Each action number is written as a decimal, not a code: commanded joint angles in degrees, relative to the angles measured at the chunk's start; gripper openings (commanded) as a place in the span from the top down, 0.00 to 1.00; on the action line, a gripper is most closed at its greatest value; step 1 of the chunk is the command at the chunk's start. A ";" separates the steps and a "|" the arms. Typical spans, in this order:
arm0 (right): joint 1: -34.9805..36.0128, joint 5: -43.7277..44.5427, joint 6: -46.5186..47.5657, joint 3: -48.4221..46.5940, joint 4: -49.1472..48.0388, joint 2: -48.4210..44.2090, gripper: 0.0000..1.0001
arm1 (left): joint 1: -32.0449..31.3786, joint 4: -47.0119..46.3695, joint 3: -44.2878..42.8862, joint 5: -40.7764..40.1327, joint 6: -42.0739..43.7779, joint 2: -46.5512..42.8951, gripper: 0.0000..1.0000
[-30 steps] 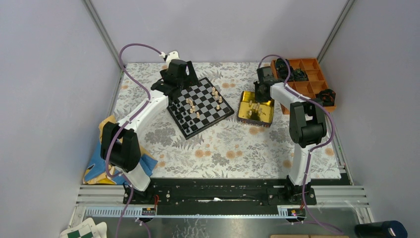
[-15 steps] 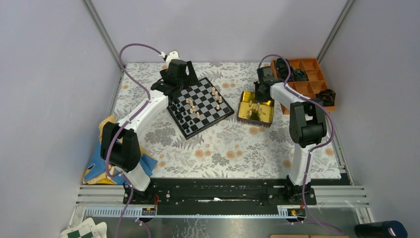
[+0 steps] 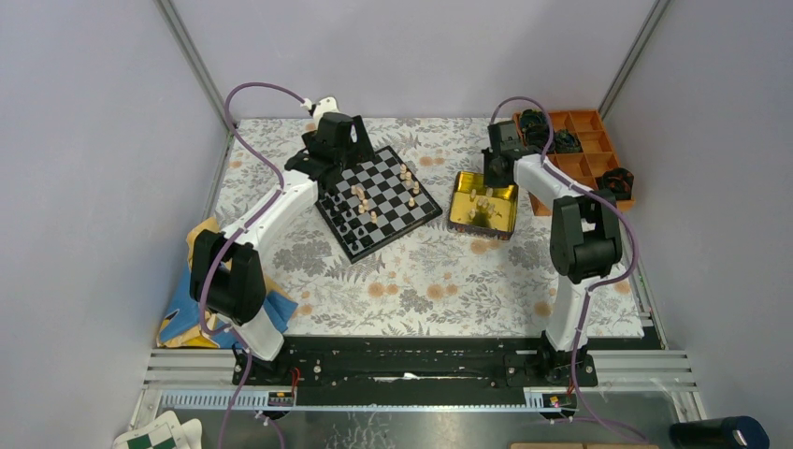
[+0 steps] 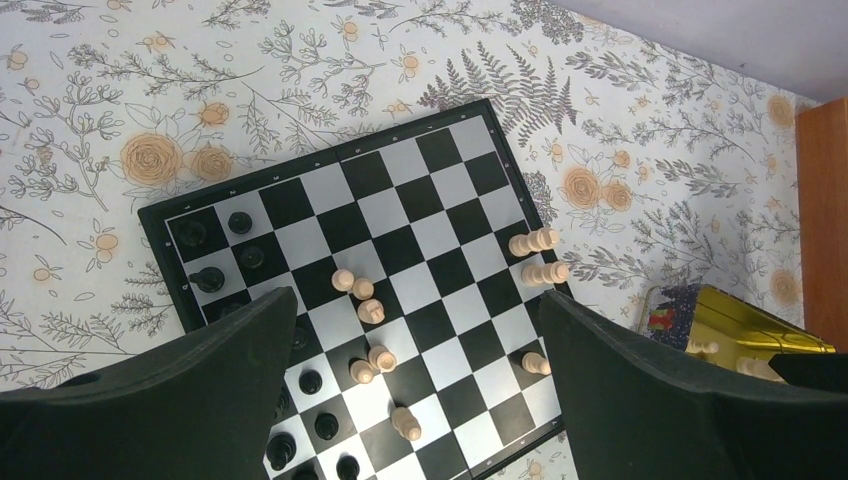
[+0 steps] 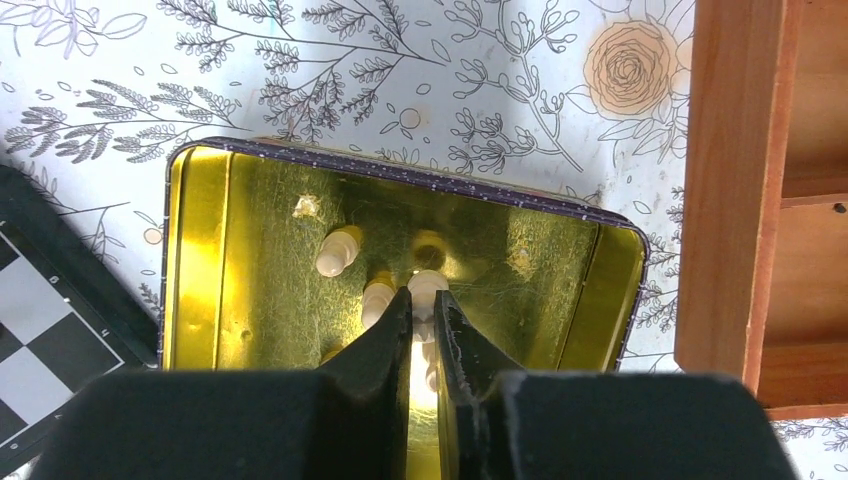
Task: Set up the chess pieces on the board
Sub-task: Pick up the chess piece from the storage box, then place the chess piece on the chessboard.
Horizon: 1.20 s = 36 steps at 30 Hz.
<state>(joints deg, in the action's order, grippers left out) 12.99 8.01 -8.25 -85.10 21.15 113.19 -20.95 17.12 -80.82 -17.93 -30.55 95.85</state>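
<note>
The black-and-grey board (image 3: 379,168) lies left of centre, angled, and fills the left wrist view (image 4: 420,195). Black pieces (image 4: 208,280) stand along its left side. Tan pieces (image 4: 370,311) stand and lie scattered mid-board, and more tan pieces (image 4: 533,243) sit at the right edge. My left gripper (image 4: 415,310) is open and empty above the board (image 3: 338,140). My right gripper (image 5: 422,300) hangs over the gold tin (image 5: 195,260) and is shut on a tan piece (image 5: 427,284). Other tan pieces (image 5: 337,250) lie in the tin.
An orange compartment tray (image 3: 584,154) with bulky black objects stands right of the tin (image 3: 507,204), and its wall shows in the right wrist view (image 5: 735,190). A blue and yellow cloth (image 3: 182,313) lies at the left edge. Floral cloth covers the table.
My right gripper has risen and drawn back a little from the tin, so more of the tin's inside shows. The left arm has not moved.
</note>
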 commanded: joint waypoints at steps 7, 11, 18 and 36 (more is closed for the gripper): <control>0.61 -0.60 0.33 -3.83 1.15 -6.62 1.00 | 0.39 -1.53 1.27 0.35 -0.63 -1.41 0.01; 2.36 -0.65 0.60 -5.62 2.33 -7.46 1.00 | 0.39 -1.48 1.28 0.45 -0.82 -1.62 0.01; 8.33 -0.50 0.95 -9.93 4.80 -6.44 1.00 | 0.38 -1.48 1.47 0.37 -1.18 -2.12 0.01; 18.03 -1.10 0.17 -20.52 8.73 3.27 1.00 | 0.38 -1.47 3.03 -0.44 -1.18 -4.15 0.01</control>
<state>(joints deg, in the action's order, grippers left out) 29.71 7.79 -8.19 -101.97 28.32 114.69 -20.95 17.17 -78.37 -17.80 -31.38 93.76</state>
